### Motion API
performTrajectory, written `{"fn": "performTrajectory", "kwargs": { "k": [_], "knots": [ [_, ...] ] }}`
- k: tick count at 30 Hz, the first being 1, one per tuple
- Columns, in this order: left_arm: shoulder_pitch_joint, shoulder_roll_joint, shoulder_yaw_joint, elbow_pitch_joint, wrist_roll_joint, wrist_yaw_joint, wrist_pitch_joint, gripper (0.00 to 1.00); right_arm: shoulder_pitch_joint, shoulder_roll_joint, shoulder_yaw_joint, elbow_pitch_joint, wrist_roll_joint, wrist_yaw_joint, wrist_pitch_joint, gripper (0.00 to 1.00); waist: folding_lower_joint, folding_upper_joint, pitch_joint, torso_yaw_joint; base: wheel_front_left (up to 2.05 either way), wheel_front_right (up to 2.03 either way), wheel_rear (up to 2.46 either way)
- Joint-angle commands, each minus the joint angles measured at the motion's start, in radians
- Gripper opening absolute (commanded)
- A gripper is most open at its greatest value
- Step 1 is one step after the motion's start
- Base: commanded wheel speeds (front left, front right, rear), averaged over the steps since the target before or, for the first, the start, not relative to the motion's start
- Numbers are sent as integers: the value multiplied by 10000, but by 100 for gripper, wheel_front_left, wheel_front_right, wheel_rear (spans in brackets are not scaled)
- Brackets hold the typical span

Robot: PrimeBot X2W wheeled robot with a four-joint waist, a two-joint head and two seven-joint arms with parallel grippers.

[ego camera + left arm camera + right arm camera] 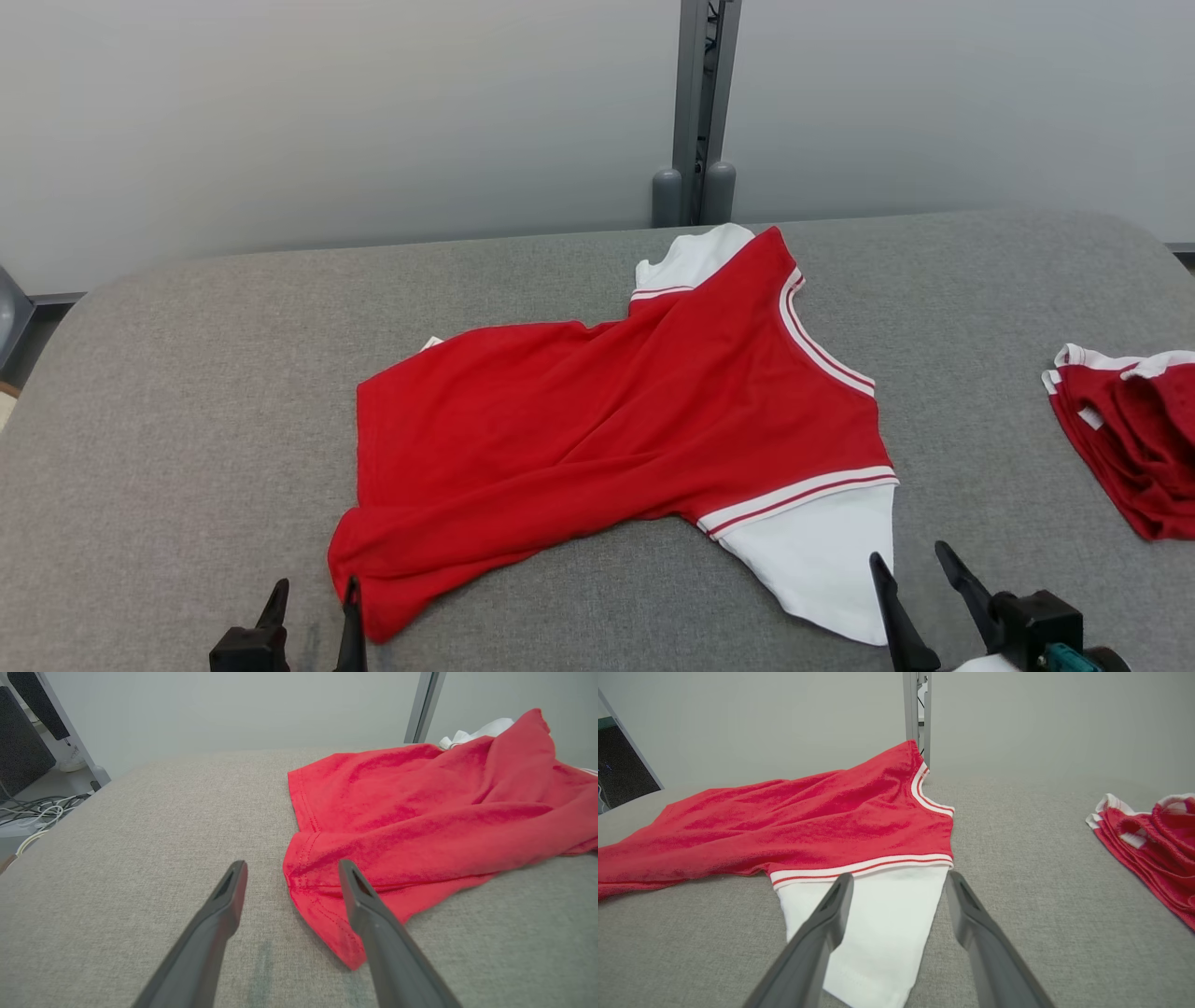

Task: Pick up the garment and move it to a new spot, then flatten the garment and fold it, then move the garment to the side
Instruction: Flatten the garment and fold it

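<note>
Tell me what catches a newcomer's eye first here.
A red T-shirt with white sleeves lies rumpled across the middle of the grey padded table. A pile of matching red and white garments sits at the table's right edge. The left claw is open by the shirt's hem corner and the right claw open at the near white sleeve.
</note>
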Motion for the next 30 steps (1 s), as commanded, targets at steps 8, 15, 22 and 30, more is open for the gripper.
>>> {"fn": "performTrajectory", "kwargs": {
  "k": [8, 15, 22, 30],
  "knots": [
    [-210, -50, -15, 196, 55, -161, -43, 100, 237, -53, 110, 1127, -90, 1, 10, 100, 0, 0, 313, 22, 0, 0, 0],
    [-402, -68, -34, 302, 72, -252, -43, 100, -72, -48, 184, 1930, 182, 1, 8, 100, 0, 0, 625, 172, 0, 0, 0],
    [-557, -78, -41, 321, 16, -301, -44, 100, -487, -51, 461, 2377, 265, 1, 10, 100, 0, 0, 772, 306, 0, 0, 0],
    [-708, -78, -158, 216, -224, -410, -44, 100, -814, -51, 530, 3230, 397, -5, 47, 0, 0, 0, 973, 337, 0, 0, 0]
  ]
}}
